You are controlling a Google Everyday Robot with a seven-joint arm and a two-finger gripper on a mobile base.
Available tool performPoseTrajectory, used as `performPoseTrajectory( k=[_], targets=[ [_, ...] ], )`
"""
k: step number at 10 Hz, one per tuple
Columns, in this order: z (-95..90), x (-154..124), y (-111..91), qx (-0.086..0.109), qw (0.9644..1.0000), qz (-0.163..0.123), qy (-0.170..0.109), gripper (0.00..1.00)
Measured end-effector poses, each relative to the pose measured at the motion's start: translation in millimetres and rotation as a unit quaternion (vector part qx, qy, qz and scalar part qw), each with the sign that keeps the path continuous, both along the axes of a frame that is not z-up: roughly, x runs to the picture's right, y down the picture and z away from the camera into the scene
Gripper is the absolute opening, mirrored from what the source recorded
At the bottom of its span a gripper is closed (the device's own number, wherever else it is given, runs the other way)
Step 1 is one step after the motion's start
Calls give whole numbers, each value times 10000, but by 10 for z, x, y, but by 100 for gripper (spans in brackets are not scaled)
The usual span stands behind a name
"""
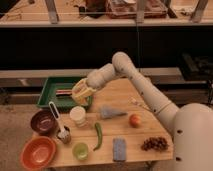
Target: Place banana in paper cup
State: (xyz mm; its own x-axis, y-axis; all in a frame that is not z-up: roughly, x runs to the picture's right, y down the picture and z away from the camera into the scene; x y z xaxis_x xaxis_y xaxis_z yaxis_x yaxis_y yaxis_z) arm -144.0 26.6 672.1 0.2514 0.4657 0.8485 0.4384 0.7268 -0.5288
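My gripper (81, 94) hangs over the left part of the wooden table (125, 95), at the front right corner of the green tray. It is shut on the banana (82, 92), a small yellow piece showing between the fingers. The cream-white paper cup (78, 115) stands upright on the table just below the gripper, slightly nearer the camera, with a small gap between them. The cup's inside is not visible.
A green tray (55, 97) lies behind the cup. A dark purple bowl (42, 121), a dish brush (59, 125) and an orange bowl (37, 152) are to the left. A green cup (80, 150), green chili (98, 136), blue sponge (119, 149), grapes (155, 144) and an apple (135, 120) are in front and to the right.
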Motion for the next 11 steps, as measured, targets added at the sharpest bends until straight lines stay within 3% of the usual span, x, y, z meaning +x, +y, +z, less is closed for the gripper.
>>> performPoseTrajectory(
  k=[2, 7, 11],
  targets=[
    [-50, -239, 245, -149, 9998, -8, -162, 0],
    [20, -204, 299, -185, 9997, 82, -150, 0],
    [179, -159, 283, -239, 9994, 194, -126, 0]
  ],
)
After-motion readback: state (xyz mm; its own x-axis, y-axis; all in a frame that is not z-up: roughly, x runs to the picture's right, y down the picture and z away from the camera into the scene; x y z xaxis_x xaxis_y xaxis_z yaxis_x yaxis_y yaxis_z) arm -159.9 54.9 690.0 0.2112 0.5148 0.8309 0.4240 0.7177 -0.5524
